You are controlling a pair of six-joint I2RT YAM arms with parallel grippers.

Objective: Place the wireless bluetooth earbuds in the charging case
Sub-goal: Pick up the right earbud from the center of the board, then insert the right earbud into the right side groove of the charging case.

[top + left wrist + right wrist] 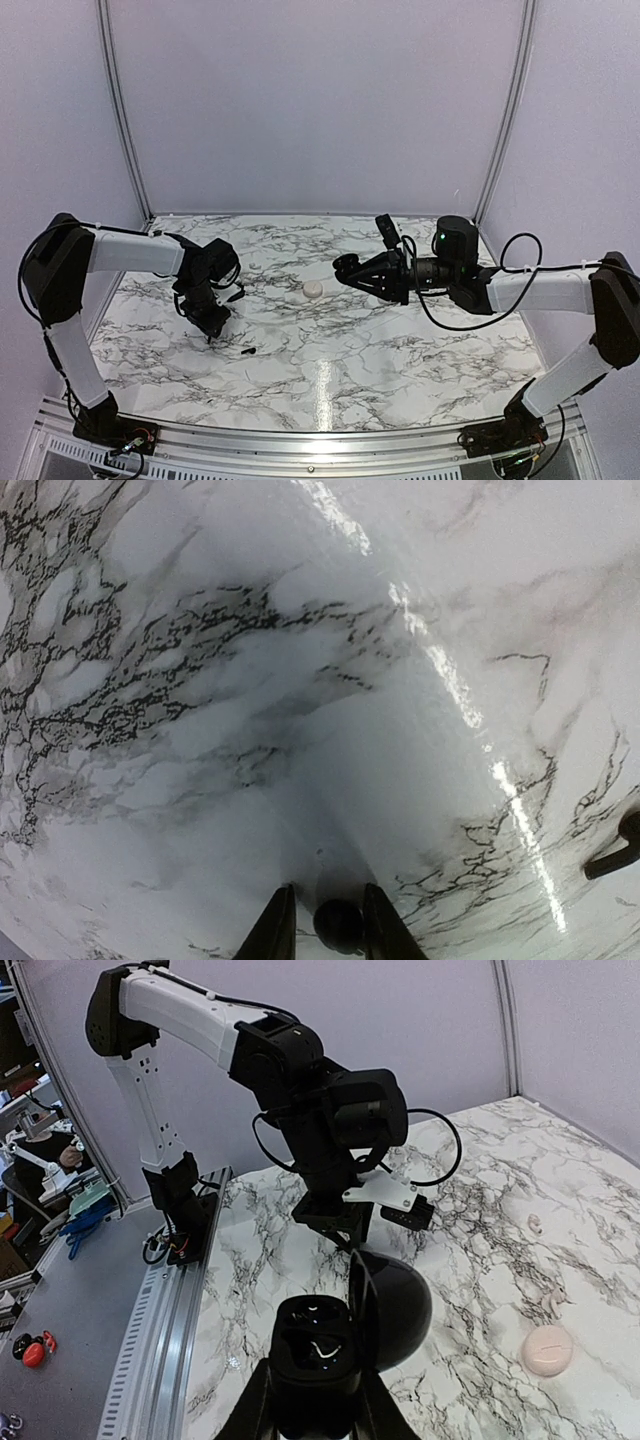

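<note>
One black earbud (338,925) rests on the marble between the fingertips of my left gripper (330,910). The jaws stand narrow around it: the right finger (385,930) touches it and a thin gap shows at the left finger (270,930). A second black earbud (612,852) (247,351) lies loose just right of that gripper (213,328). My right gripper (315,1405) (347,268) hovers mid-table, shut on a black round case (315,1350) whose hinged lid (400,1310) is up, showing its sockets. The cream-white charging case (313,289) (548,1350) sits on the table with its lid down.
Two small pale pieces (535,1223) (553,1300) lie on the marble beyond the cream case. The left arm (330,1120) reaches down opposite my right gripper. A metal rail (300,440) runs along the near table edge. White walls close in the back and sides.
</note>
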